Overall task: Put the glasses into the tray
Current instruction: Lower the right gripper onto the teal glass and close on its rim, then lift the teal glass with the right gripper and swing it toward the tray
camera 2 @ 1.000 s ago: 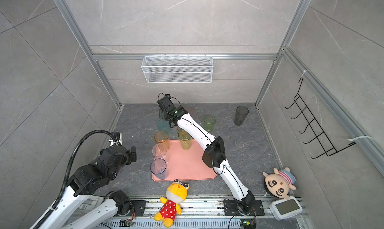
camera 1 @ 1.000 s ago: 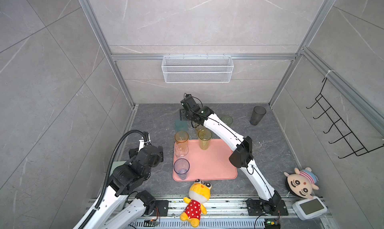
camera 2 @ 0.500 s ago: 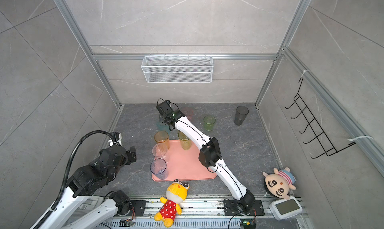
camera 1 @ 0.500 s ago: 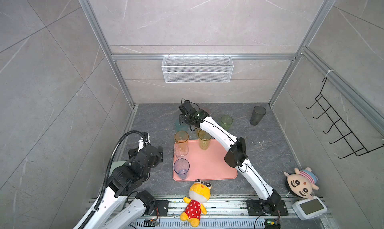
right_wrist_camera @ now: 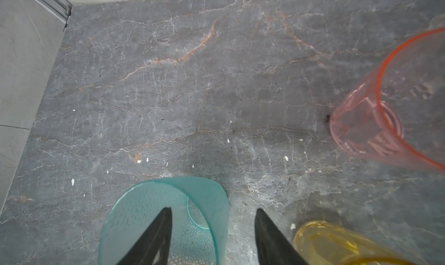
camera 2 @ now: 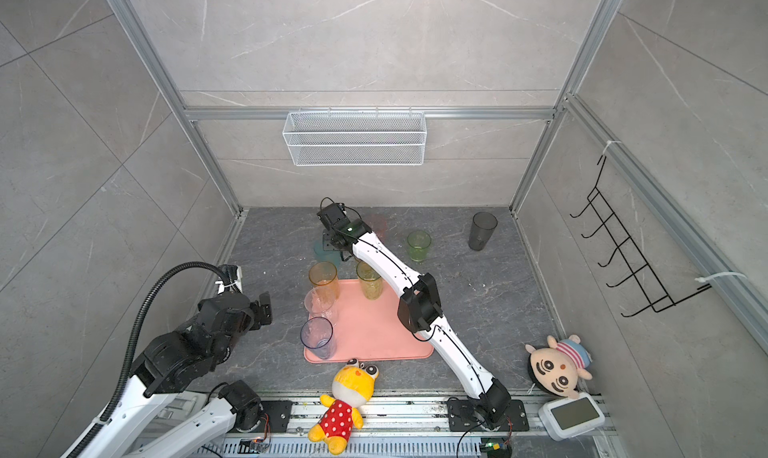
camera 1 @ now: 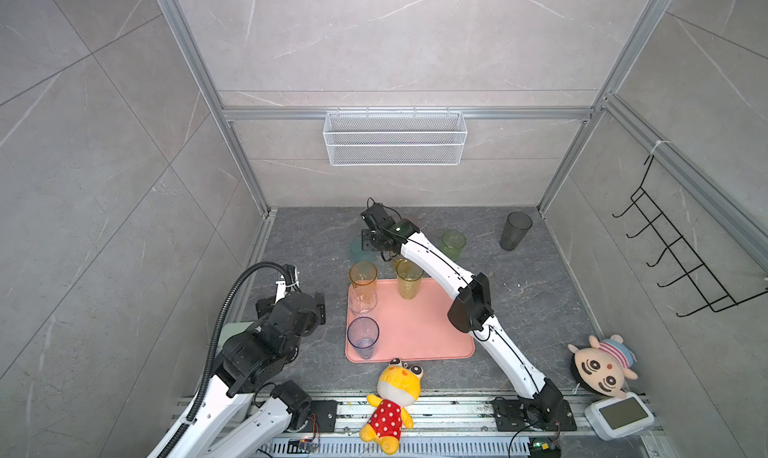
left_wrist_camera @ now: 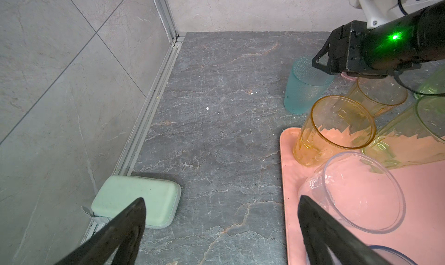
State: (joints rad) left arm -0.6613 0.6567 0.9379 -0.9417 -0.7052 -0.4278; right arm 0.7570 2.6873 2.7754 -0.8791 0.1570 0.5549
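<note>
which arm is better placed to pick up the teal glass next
Right. The right gripper straddles the wall of the teal glass, one finger inside and one outside, jaws not yet closed on it. The left gripper hangs open beside the tray, well short of that glass.

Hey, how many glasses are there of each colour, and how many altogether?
Amber glass: 1
Yellow glasses: 2
Clear glass: 1
Blue glass: 1
Teal glass: 1
Green glass: 1
Pink glass: 1
Grey glass: 1
Total: 9
</note>
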